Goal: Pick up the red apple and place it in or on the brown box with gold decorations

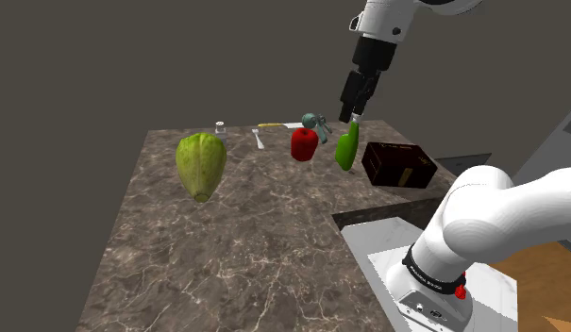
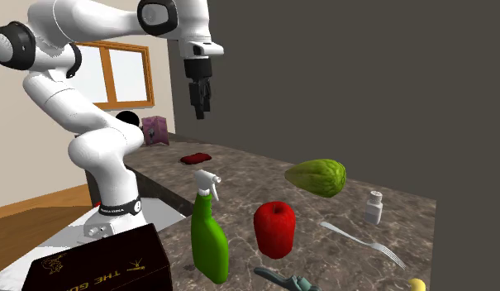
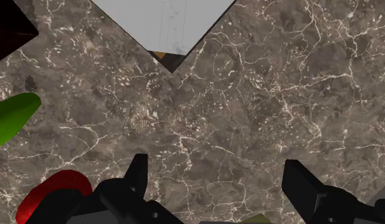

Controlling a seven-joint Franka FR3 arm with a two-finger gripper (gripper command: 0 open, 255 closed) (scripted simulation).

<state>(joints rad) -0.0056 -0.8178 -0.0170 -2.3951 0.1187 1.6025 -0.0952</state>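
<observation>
The red apple [image 1: 305, 144] [image 2: 274, 229] stands on the marble table beside a green spray bottle [image 1: 346, 148] [image 2: 210, 231]. The dark brown box with gold lettering [image 1: 398, 165] [image 2: 99, 264] sits closed at the table's edge near the stand, past the bottle from the apple. My gripper [image 1: 355, 108] [image 2: 198, 106] [image 3: 219, 181] hangs high above the table, open and holding nothing. In the wrist view bare marble lies between the fingers [image 3: 137, 175], and part of the apple [image 3: 48, 191] shows outside one finger, with the bottle [image 3: 13, 114] beyond it.
A large green leafy vegetable [image 1: 201, 165] [image 2: 317, 177], a salt shaker [image 1: 220, 127] [image 2: 373, 207], a fork [image 1: 260, 140] [image 2: 364, 244] and a teal object [image 1: 314, 121] lie around the apple. A dark red item [image 2: 194, 158] and a purple box [image 2: 154, 131] sit farther off. The grey stand [image 3: 165, 22] borders the table.
</observation>
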